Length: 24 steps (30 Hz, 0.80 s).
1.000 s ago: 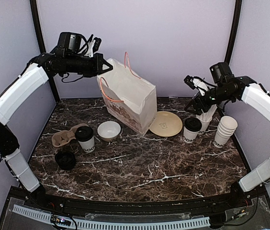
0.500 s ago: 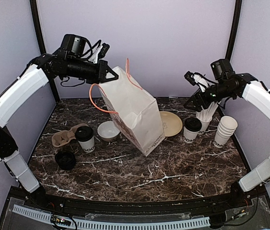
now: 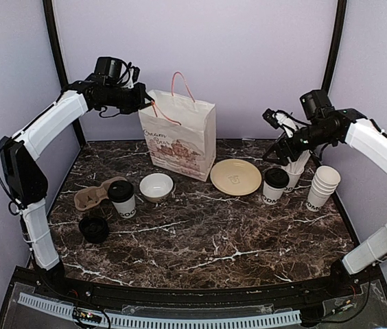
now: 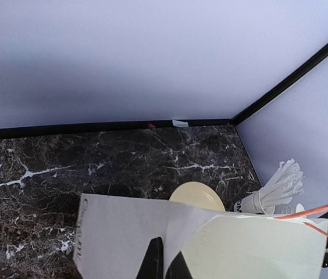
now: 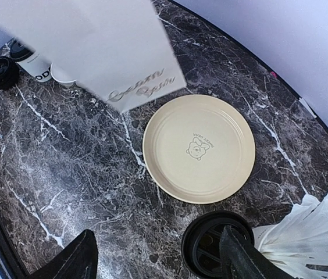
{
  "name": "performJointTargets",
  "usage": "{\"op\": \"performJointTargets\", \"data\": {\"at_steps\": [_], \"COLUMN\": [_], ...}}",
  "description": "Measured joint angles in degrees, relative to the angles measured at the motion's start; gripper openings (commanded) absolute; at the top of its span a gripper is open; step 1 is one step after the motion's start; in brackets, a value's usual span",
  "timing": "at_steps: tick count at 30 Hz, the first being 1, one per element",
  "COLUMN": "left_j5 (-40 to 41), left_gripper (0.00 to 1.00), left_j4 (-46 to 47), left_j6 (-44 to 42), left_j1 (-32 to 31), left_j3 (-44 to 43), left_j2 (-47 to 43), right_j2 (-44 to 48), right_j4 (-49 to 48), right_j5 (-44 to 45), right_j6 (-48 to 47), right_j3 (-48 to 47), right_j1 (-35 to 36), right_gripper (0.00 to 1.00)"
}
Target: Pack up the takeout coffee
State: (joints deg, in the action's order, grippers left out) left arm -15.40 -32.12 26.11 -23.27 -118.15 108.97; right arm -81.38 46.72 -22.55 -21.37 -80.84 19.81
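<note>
One takeout coffee (image 3: 121, 199) with a black lid stands at the left by a cardboard cup carrier (image 3: 92, 195). The other takeout coffee (image 3: 274, 186) stands at the right; its lid (image 5: 206, 245) lies partly under my right finger (image 5: 246, 257). My right gripper (image 3: 276, 140) hangs open above and just left of that cup, holding nothing. The white paper bag (image 3: 180, 137) stands upright at the back. My left gripper (image 3: 143, 103) is shut on its top rim, its fingers (image 4: 153, 261) pinching the paper wall (image 4: 123, 232).
A cream plate (image 3: 236, 177) lies between the bag and the right cup. A white bowl (image 3: 156, 186) and a loose black lid (image 3: 93, 228) are at the left. A stack of lidless cups (image 3: 322, 186) and a cup of white sticks (image 3: 294, 173) stand at the right.
The bag was tilted and swung out over the table half a second ago; my left gripper has drawn it back and stood it upright at the rear. The right arm has barely moved.
</note>
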Motion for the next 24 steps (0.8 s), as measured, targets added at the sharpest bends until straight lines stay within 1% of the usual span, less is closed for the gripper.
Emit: {"op": "performJointTargets", "data": {"at_steps": [3, 6, 9, 14, 18, 22, 24], "left_j5": [-1.66, -6.16, -10.03, -11.63, -10.67, -9.38, -9.14], "left_gripper": [0.00, 0.00, 0.00, 0.00, 0.00, 0.00, 0.00], "left_j4": [1.53, 3.41, 3.30, 1.64, -0.98, -3.02, -3.74], "left_j6": [1.40, 2.51, 2.82, 2.47, 2.43, 2.64, 2.99], "left_j1": [1.75, 1.75, 0.74, -2.91, -6.64, -9.75, -10.34], "left_j3": [-0.87, -1.95, -2.91, -3.32, -1.70, 2.73, 5.18], "left_j2": [2.34, 4.24, 4.72, 3.98, 1.38, -4.11, -6.93], "right_j2": [0.04, 0.07, -0.09, -0.09, 0.07, 0.07, 0.09], "right_j4": [0.22, 1.20, 3.65, 6.05, 6.34, 6.67, 6.82], "right_j5": [-0.35, -0.44, -0.39, -2.58, -5.86, -7.08, -7.21], "right_j6": [-0.70, -1.11, -1.68, -2.12, -1.68, -0.87, -0.76], "right_j3": [0.33, -0.35, -3.52, -10.99, -12.70, -12.46, -12.46], "right_j1": [0.00, 0.00, 0.00, -0.35, -0.37, -0.42, -0.44], "right_gripper": [0.72, 0.72, 0.73, 0.75, 0.76, 0.76, 0.76]}}
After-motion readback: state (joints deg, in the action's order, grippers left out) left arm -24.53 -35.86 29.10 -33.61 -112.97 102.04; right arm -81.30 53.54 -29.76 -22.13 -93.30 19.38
